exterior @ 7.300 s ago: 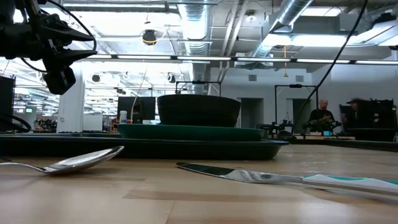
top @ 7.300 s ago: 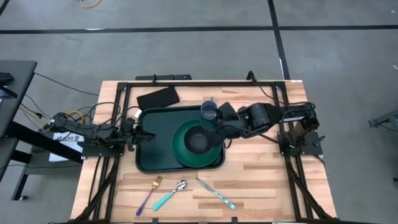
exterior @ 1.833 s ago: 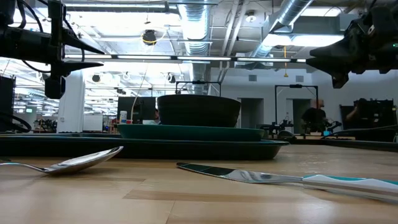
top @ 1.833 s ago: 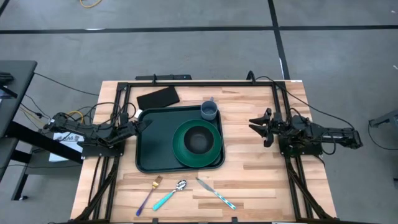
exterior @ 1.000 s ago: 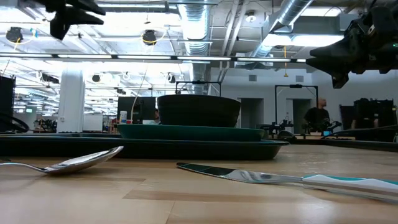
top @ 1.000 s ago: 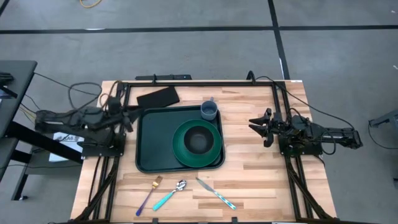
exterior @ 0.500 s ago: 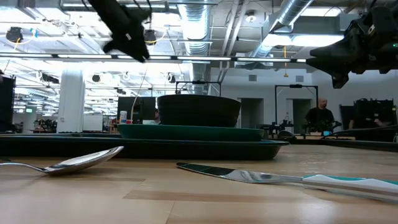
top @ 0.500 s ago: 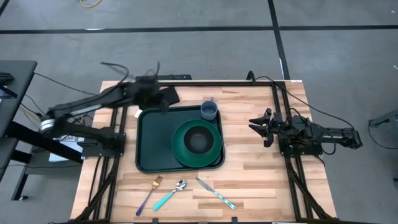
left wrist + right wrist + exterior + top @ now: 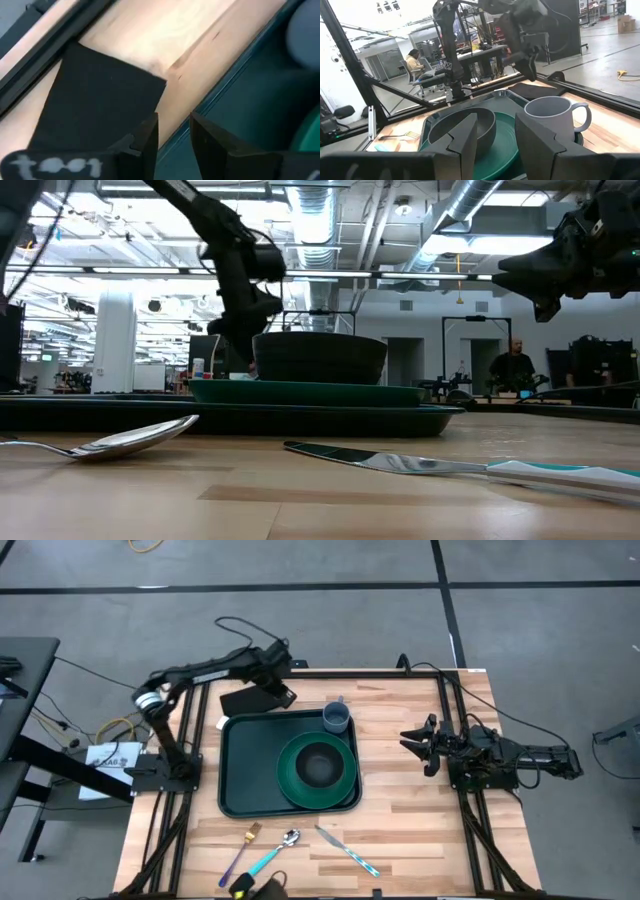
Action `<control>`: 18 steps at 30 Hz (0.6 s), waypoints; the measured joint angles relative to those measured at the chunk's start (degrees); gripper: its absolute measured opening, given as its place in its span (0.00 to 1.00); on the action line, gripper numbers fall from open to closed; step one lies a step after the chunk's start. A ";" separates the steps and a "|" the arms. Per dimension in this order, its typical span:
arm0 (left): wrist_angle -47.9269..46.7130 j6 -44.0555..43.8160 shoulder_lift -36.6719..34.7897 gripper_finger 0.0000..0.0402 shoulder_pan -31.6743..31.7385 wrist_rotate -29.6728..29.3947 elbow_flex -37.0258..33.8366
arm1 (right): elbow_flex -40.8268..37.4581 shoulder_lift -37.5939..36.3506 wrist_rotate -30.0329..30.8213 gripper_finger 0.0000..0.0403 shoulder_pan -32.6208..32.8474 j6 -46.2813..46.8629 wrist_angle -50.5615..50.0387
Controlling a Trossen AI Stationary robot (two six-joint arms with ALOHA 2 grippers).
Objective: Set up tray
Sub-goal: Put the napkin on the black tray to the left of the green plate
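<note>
The dark green tray (image 9: 240,765) lies flat on the wooden table and carries a round green plate (image 9: 345,772) with a dark bowl (image 9: 318,766) on it. A grey mug (image 9: 337,718) stands at the tray's far right corner. My left gripper (image 9: 283,693) hangs over the tray's far rim (image 9: 215,100), beside a flat black rectangle (image 9: 95,105). It points steeply down, open, with nothing between its fingers (image 9: 174,122). My right gripper (image 9: 415,740) waits at the table's right side, level and open (image 9: 495,125).
A fork (image 9: 240,852), a spoon (image 9: 275,852) and a knife (image 9: 348,850) lie on the wood near the front edge. A black metal frame (image 9: 330,672) runs along the far edge. Bare wood lies right of the tray (image 9: 400,800).
My left arm has swung from the table's left edge, up and across toward the far edge. It has come down over the black rectangle and the tray's far rim, tipping from about level to pointing steeply down.
</note>
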 joint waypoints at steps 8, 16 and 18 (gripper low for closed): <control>-6.18 8.02 6.21 0.24 -0.13 -4.53 5.67 | 0.00 0.01 0.00 0.31 0.00 0.00 0.00; -4.14 11.60 6.45 0.32 0.81 -4.52 4.37 | 0.00 0.01 -0.02 0.30 0.01 0.00 0.00; -3.37 12.15 6.45 0.36 1.25 -4.59 4.36 | 0.00 0.01 -0.02 0.31 0.00 0.00 0.00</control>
